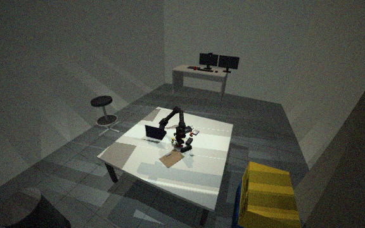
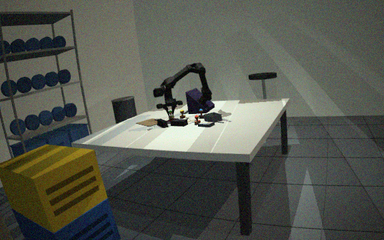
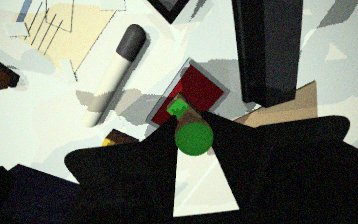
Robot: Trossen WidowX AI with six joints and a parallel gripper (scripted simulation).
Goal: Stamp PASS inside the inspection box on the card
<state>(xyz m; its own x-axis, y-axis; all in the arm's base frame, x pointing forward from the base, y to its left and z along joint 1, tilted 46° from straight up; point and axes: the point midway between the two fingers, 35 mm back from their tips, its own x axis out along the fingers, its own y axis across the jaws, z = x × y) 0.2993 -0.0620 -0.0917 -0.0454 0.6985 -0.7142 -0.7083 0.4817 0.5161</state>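
My gripper (image 1: 179, 142) (image 2: 171, 115) (image 3: 189, 117) is shut on the green-knobbed stamp (image 3: 194, 139), whose knob faces the wrist camera. The stamp's small brown base with a green mark overlaps the near left part of the red ink pad (image 3: 202, 89) in the wrist view. Whether the base touches the pad cannot be told. A tan card-like board (image 1: 171, 159) (image 2: 147, 122) (image 3: 305, 102) lies beside the pad, partly behind a black block in the wrist view. No box or print on it can be made out.
A black block (image 3: 267, 55) (image 1: 186, 148) stands close to the pad. A white marker with a dark cap (image 3: 131, 44) lies on the other side. Stamps with yellow (image 1: 172, 139) (image 2: 182, 112), red (image 1: 191, 133) (image 2: 197, 117) and blue (image 2: 201, 110) knobs stand nearby. A laptop-like dark panel (image 1: 154, 132) stands behind.
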